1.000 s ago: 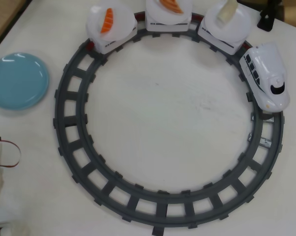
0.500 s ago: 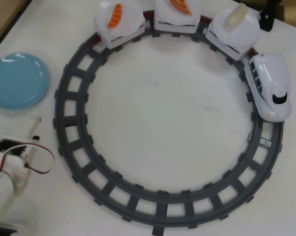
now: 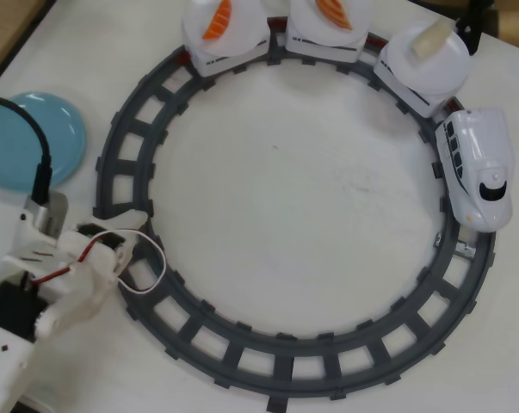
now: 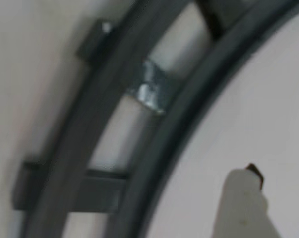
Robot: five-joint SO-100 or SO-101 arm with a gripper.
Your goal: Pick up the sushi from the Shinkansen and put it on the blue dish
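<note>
In the overhead view the white Shinkansen (image 3: 478, 168) sits on the right side of the grey ring track (image 3: 285, 370), nose toward the bottom. Behind it come three cars with round white plates. The last two each carry an orange-topped sushi (image 3: 217, 19) (image 3: 334, 10); the car nearest the engine holds a cream block (image 3: 435, 36). The blue dish (image 3: 18, 142) lies at the left, crossed by my black cable. My gripper (image 3: 128, 225) hangs over the track's left side, far from the train. The wrist view is blurred and shows one pale fingertip (image 4: 243, 198) beside the track (image 4: 139, 124).
My white arm (image 3: 61, 292) with red and white wires fills the lower left corner. A silver patch (image 4: 147, 91) marks a tie under the wrist camera. A wooden edge (image 3: 5, 34) borders the table at the upper left, and a dark object (image 3: 474, 17) sits at the top right.
My arm has swung in from the lower left, up and right, until the gripper is over the track's left side. The train has run on clockwise; its cars shifted right along the top.
</note>
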